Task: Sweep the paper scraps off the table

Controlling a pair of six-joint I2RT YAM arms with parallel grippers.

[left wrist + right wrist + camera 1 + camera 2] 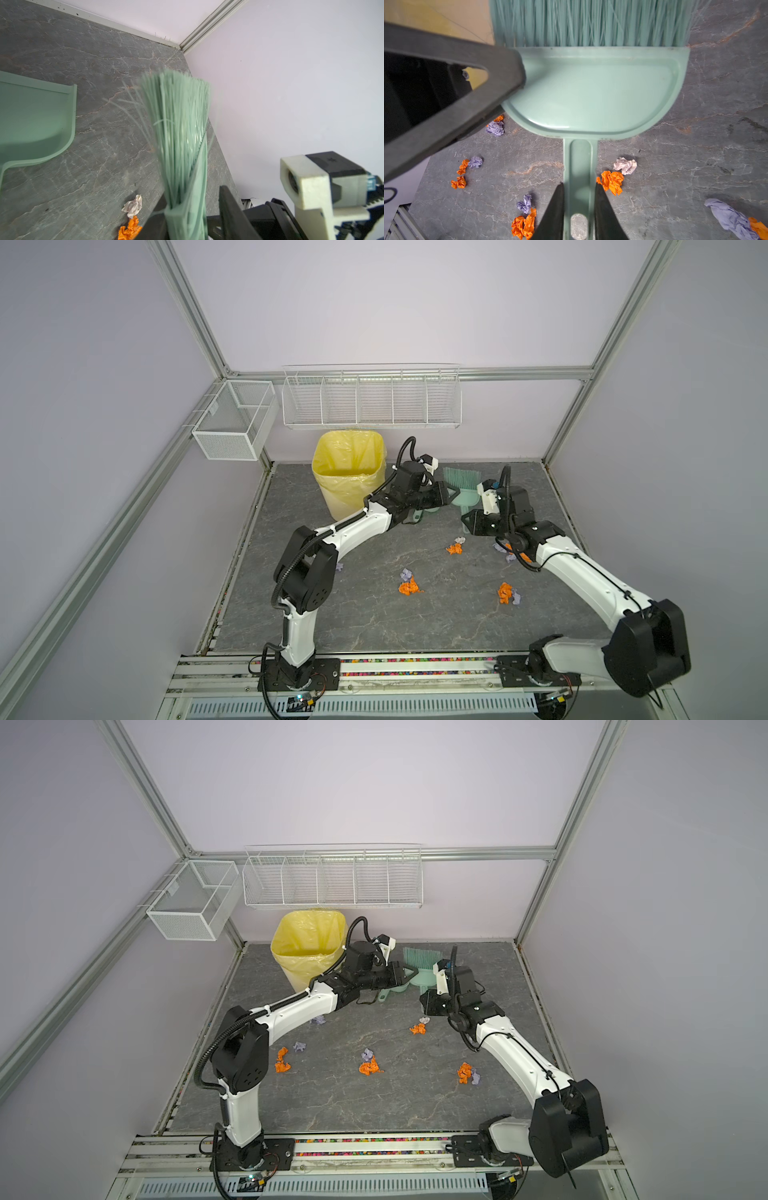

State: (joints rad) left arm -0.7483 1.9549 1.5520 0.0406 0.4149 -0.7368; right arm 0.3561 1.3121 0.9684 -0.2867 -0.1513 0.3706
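Both hands were at the tools near the back of the surface (374, 614). The right hand (579, 187) was closed narrow on the handle of the green brush (591, 93), one finger on each side of it, holding it above the surface, with the dustpan lying apart. The left hand (193, 207) had its fingers at the side edge of the head of the same brush (178, 124). A sliver of gap showed on one side, so I could not tell whether it had a firm hold.

This looked like the pick-up step, with no sweeping begun. The paper scraps (409, 587), orange and lavender wads, lay loose across the middle of the surface, nearer the front than the pan, and none were in it. A few sat partly under the right forearm, and in a top view two orange wads and a lavender one (282, 1058) lay close to the left arm's elbow.

The next move seemed to call for a sure grip on the brush. After that the pan's open lip would need turning toward the wads, since it faced the back wall, away from them.

The two hands were crowded. In the right wrist view, a finger of the left hand crossed the edge of the brush's head, so moving either hand risked nudging the other. The bin (349, 472) with its yellow liner stood just beside the left forearm. The wire baskets (370, 400) hung on the back wall and frame, well clear.
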